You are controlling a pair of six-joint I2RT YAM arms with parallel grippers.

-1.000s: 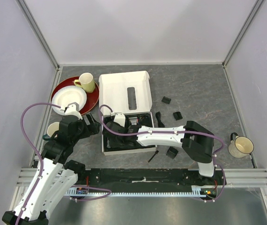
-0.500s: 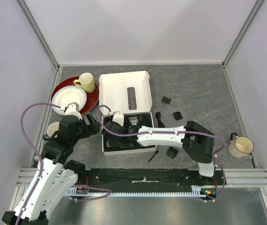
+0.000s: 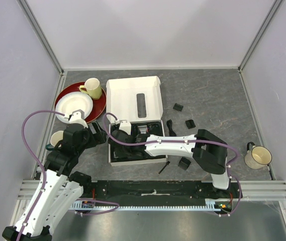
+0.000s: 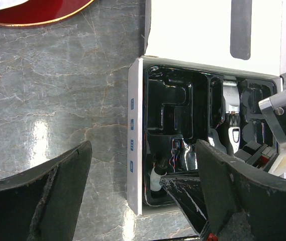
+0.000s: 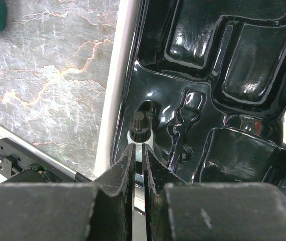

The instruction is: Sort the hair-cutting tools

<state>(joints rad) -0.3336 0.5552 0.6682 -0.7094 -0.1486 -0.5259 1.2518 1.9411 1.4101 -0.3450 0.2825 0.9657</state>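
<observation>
The white box (image 3: pixel 132 98) lies open with its black moulded tray (image 4: pixel 175 108) showing. The black-and-silver clipper (image 4: pixel 229 113) lies in a tray slot, also seen from above (image 3: pixel 141 131). My right gripper (image 5: pixel 138 148) reaches into the tray's near left corner, its jaws almost closed on a small white bottle (image 5: pixel 141 135) with a black cap; it also shows in the left wrist view (image 4: pixel 165 179). My left gripper (image 4: pixel 143 148) (image 3: pixel 98 134) is open and empty, just left of the box. Three comb attachments (image 3: pixel 178 107) (image 3: pixel 189 123) (image 3: pixel 184 163), the cord (image 3: pixel 171 126) and the thin brush (image 3: pixel 163 167) lie on the table right of the box.
A red plate (image 3: pixel 100 103) with a white bowl (image 3: pixel 74 104) and a yellow mug (image 3: pixel 92 88) sits at the back left. A cup (image 3: pixel 56 139) stands under my left arm. A cream mug (image 3: pixel 257 156) stands at the right edge.
My right gripper has moved a little to the left inside the tray, toward its near left corner. The left arm has not moved.
</observation>
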